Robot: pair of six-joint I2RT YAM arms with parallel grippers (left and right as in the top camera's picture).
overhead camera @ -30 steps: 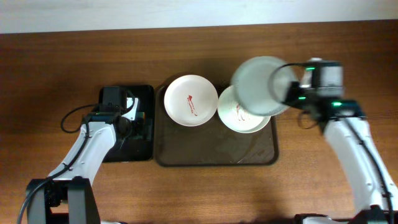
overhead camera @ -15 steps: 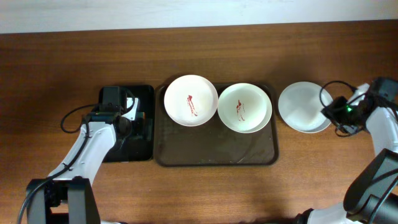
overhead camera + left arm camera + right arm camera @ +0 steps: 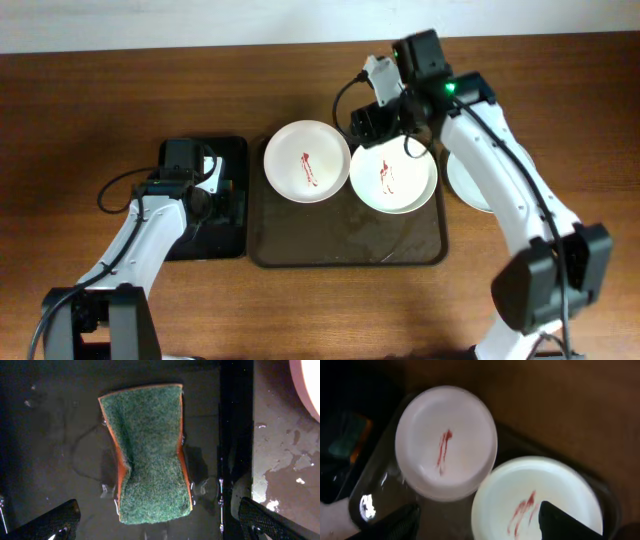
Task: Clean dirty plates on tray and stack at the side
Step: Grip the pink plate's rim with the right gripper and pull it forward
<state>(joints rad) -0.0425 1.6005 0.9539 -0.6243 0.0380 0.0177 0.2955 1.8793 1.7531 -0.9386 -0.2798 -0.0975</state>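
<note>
Directly below my right gripper — spread wide, holding nothing — sits the right-hand smeared plate on the tray, so I judge this arm, not the left, best placed for it.

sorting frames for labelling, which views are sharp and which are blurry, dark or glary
Overhead: sharp and evenly lit, tray and red smears clear. Left wrist: sharp on the sponge, dark around it, small wet glints. Right wrist: soft throughout, the upper plate fuzzy-edged, one bright glare spot lower left.
</note>
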